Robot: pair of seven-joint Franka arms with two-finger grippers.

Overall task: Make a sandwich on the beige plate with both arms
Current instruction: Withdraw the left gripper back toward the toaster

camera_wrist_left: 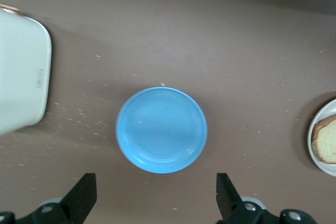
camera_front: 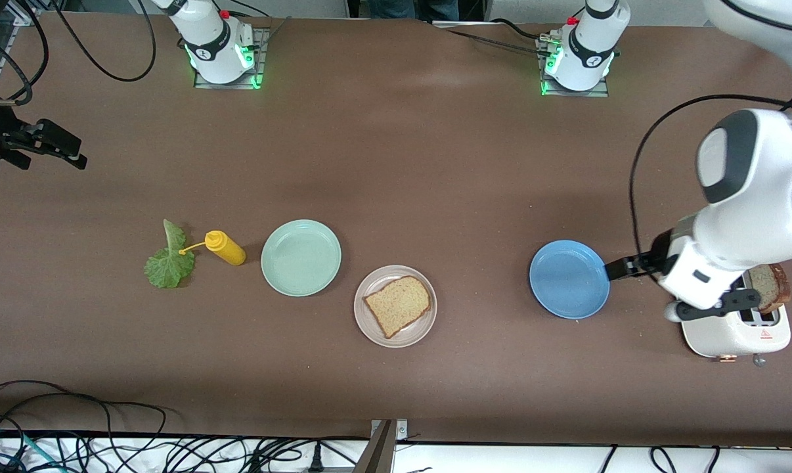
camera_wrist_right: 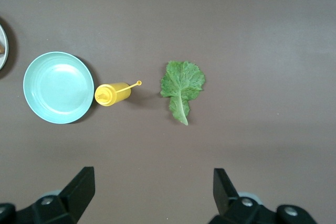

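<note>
One brown bread slice (camera_front: 398, 304) lies on the beige plate (camera_front: 370, 325) near the table's middle. They also show at the edge of the left wrist view, the slice (camera_wrist_left: 326, 140) on the plate (camera_wrist_left: 314, 129). A second slice (camera_front: 770, 286) stands in the white toaster (camera_front: 737, 332). The green lettuce leaf (camera_front: 168, 259) lies flat on the table toward the right arm's end and shows in the right wrist view (camera_wrist_right: 181, 85). My left gripper (camera_front: 639, 266) (camera_wrist_left: 156, 203) is open and empty, up between the blue plate and the toaster. My right gripper (camera_front: 67, 150) (camera_wrist_right: 153, 195) is open and empty, high over bare table.
A yellow squeeze bottle (camera_front: 225, 247) (camera_wrist_right: 110, 94) lies between the lettuce and a mint-green plate (camera_front: 301, 257) (camera_wrist_right: 58, 87). An empty blue plate (camera_front: 569, 279) (camera_wrist_left: 161, 129) sits beside the toaster (camera_wrist_left: 21, 77). Cables hang along the table's front edge.
</note>
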